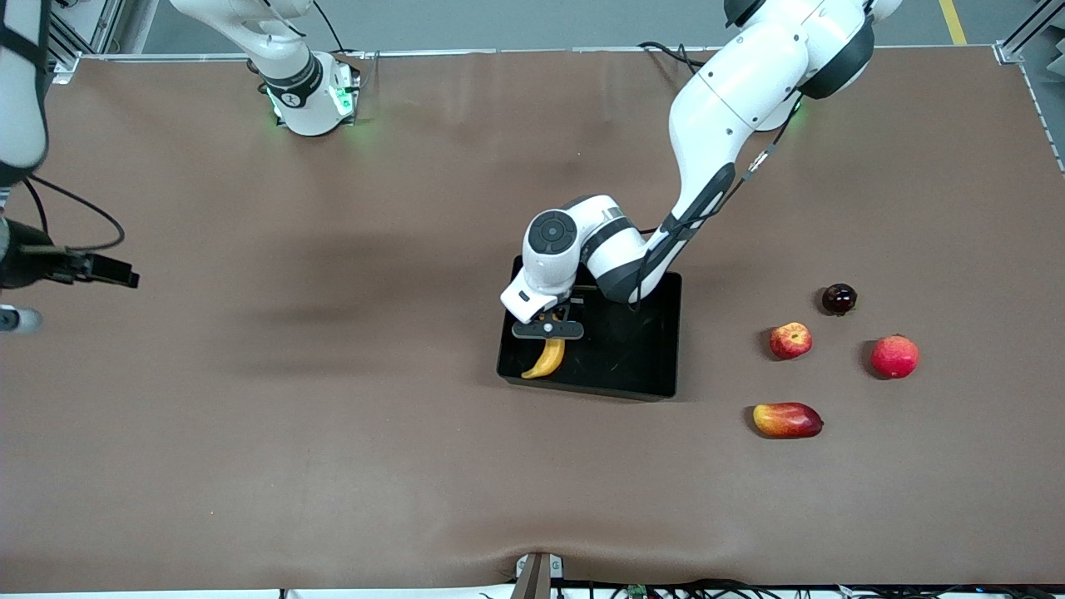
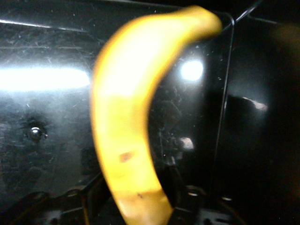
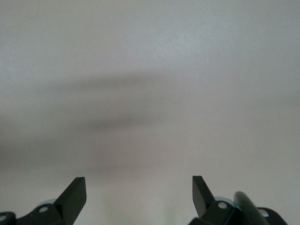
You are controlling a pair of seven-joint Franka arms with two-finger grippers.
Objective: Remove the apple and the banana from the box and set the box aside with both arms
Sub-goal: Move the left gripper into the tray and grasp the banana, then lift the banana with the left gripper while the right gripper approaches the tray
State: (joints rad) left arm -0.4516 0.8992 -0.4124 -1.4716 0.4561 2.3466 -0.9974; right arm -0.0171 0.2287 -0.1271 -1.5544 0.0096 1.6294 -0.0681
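The black box sits mid-table. My left gripper is down inside it, at the end toward the right arm, closing on the yellow banana, whose lower tip points at the box wall nearest the front camera. In the left wrist view the banana fills the middle between my fingers over the glossy box floor. The small red apple with a yellowish patch lies on the table toward the left arm's end. My right gripper is open and empty, moving over bare table at the right arm's end.
Near the apple lie a round red fruit, a dark round fruit farther from the front camera, and an oblong red-yellow fruit nearer to it. Brown cloth covers the table.
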